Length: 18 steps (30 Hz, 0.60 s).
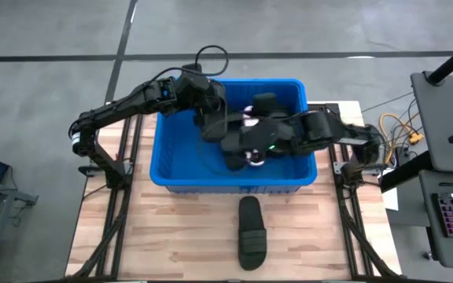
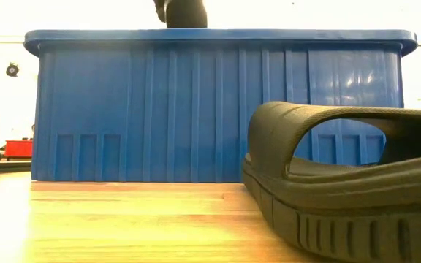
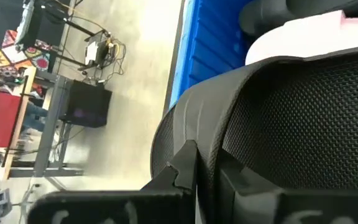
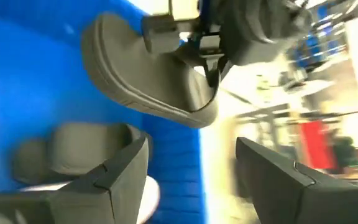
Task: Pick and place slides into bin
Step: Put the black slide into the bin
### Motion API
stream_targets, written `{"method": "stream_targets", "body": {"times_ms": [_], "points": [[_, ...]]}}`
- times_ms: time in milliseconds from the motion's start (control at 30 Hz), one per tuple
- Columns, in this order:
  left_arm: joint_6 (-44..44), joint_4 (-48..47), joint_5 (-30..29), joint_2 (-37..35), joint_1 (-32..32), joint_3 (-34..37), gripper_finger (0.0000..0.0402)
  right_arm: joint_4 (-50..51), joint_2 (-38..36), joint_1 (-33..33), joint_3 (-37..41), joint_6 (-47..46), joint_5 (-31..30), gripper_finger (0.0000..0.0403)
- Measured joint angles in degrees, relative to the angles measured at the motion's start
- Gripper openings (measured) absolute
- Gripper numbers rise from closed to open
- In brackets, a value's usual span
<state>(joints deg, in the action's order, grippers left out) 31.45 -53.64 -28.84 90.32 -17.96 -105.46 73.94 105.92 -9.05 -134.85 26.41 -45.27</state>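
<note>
Bin (image 1: 179, 161): bright blue, ribbed walls. Slide (image 1: 251, 231) on desk (image 1: 171, 236): matte black, ridged sole edge. Slide in my left gripper (image 3: 185, 180): black w/ fine mesh texture (image 3: 291, 118). Pale pink-white slide (image 3: 303, 40) behind it. Desk: light wood planks. My arms: dark.

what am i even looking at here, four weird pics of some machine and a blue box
It is a robot with two dark arms at a wooden table, filmed by four cameras at once: one overhead, one at table height, one on each wrist. Both arms reach over the blue bin, which already holds slides. The left gripper is shut on a black slide, seen from the right wrist camera. The right gripper is part open above the bin. One more black slide on the table waits in front; it fills the lower right of the low picture.
</note>
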Motion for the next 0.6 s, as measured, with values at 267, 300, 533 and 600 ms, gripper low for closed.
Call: {"method": "stream_targets", "body": {"times_ms": [267, 300, 533, 600], "points": [[4.71, 0.7, 0.0, -0.18, -0.04, 2.31, 0.0, 0.19, -9.29, 0.96, -0.02, -16.09, 9.81, 0.0217], [5.19, 0.99, -0.04, -0.23, -0.04, 3.03, 0.0, 0.03, -10.37, 0.93, -0.02, -17.14, 10.57, 0.0215], [3.25, 5.48, 3.66, -0.86, -0.04, 10.57, 0.0, -9.34, -17.14, 0.98, 0.44, -19.17, 27.66, 0.0196], [2.44, 6.98, 5.15, -1.22, -0.04, 13.12, 0.0, -11.6, -18.36, 0.93, 0.6, -18.47, 30.39, 0.019]]}}
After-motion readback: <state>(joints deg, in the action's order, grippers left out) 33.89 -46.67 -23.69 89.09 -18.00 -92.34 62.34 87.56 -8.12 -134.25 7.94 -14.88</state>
